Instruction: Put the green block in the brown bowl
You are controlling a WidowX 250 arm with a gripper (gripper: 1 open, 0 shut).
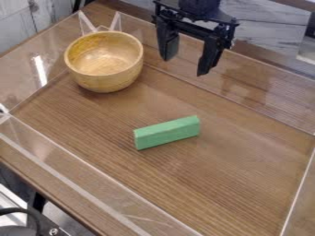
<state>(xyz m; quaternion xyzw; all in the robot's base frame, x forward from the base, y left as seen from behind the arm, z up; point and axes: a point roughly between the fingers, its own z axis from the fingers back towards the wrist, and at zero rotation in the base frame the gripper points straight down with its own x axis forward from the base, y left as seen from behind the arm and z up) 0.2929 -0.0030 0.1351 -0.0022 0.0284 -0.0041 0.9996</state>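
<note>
The block lies on the table — right of the bowl, nearer the camera.

Lit fairly brightly and softly across the desk; washed with pale sheen along the left edge; shaded only faintly, without hard-edged shadows; sunk into near-black at top centre and lower left, with little detail there; rendered small and coarse, slightly soft throughout.

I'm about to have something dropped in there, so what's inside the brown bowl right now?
The bowl looks empty: its pale inner floor and far wall show no object. The outer side of its base, facing away from the camera, is hidden.
</note>
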